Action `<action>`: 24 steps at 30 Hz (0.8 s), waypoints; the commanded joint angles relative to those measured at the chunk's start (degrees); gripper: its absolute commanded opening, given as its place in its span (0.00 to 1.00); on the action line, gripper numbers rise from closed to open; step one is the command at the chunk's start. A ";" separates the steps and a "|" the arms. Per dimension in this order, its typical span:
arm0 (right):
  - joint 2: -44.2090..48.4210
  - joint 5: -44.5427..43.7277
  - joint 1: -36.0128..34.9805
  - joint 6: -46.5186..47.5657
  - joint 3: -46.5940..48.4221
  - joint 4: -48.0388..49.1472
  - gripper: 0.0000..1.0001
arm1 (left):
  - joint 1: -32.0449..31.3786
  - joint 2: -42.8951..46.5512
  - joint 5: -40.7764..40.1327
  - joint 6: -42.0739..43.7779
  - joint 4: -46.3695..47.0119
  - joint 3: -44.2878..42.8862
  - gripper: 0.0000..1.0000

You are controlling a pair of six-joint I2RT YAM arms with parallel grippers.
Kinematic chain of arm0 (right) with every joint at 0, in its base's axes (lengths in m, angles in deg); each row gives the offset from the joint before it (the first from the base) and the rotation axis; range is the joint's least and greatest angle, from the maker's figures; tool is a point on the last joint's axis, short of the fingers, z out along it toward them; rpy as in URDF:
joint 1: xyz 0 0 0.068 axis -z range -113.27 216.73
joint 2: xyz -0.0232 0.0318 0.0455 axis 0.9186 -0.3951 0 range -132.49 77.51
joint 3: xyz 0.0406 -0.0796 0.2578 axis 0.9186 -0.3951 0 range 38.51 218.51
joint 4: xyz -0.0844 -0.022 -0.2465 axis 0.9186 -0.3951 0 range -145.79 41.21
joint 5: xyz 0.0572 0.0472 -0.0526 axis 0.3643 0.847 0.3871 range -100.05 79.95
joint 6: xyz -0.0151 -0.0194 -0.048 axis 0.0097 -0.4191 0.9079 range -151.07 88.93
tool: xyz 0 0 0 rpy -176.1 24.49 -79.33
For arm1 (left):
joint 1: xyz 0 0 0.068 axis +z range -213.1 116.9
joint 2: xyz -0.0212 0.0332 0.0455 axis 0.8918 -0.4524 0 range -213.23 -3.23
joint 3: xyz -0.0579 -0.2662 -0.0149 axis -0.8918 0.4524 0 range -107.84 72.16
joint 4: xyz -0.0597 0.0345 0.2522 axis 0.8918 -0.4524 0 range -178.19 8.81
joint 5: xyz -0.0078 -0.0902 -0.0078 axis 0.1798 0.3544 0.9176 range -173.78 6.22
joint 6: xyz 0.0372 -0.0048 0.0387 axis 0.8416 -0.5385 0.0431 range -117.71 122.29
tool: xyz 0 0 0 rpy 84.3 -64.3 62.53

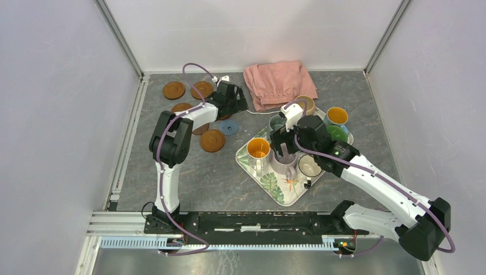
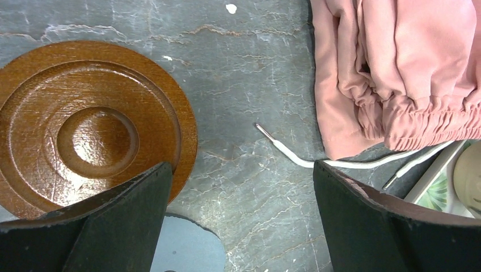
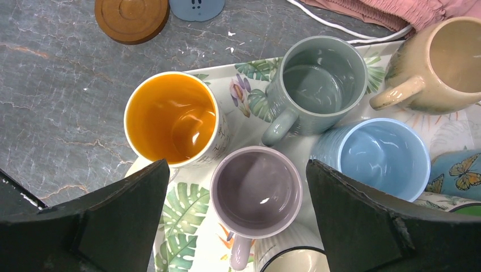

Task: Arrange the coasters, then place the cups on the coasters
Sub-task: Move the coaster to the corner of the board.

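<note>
Several brown coasters (image 1: 173, 90) lie at the back left, and a blue coaster (image 1: 229, 126) sits beside them. My left gripper (image 1: 232, 102) hovers open over bare table between a ringed brown coaster (image 2: 96, 130) and the pink cloth, the blue coaster (image 2: 187, 246) just under its left finger. Several cups stand on the leaf-patterned tray (image 1: 281, 192). My right gripper (image 3: 238, 164) hangs open above the lilac cup (image 3: 256, 190), holding nothing. Around that cup are an orange-inside cup (image 3: 170, 116), a grey-green cup (image 3: 317, 79), a light blue cup (image 3: 377, 156), a beige cup (image 3: 448, 56) and a cream cup (image 3: 289, 263).
A crumpled pink cloth (image 1: 278, 83) lies at the back centre, its white cord (image 2: 340, 161) trailing across the table toward the tray. White walls close in the table on three sides. A second orange-inside cup (image 1: 337, 116) and a green-inside cup (image 1: 337, 133) stand on the tray's far right.
</note>
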 commanded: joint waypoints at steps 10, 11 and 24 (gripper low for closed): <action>0.39 -0.77 0.16 -0.15 1.15 1.52 0.98 | -0.72 3.98 1.36 -1.02 -1.37 -1.63 1.00; 0.41 -1.06 0.08 -0.19 1.50 1.44 0.98 | -0.71 4.68 1.37 -0.82 -1.78 -1.81 1.00; 4.14 -8.10 0.07 -6.20 1.49 2.68 0.98 | -4.54 24.92 2.70 -4.11 -0.13 21.85 1.00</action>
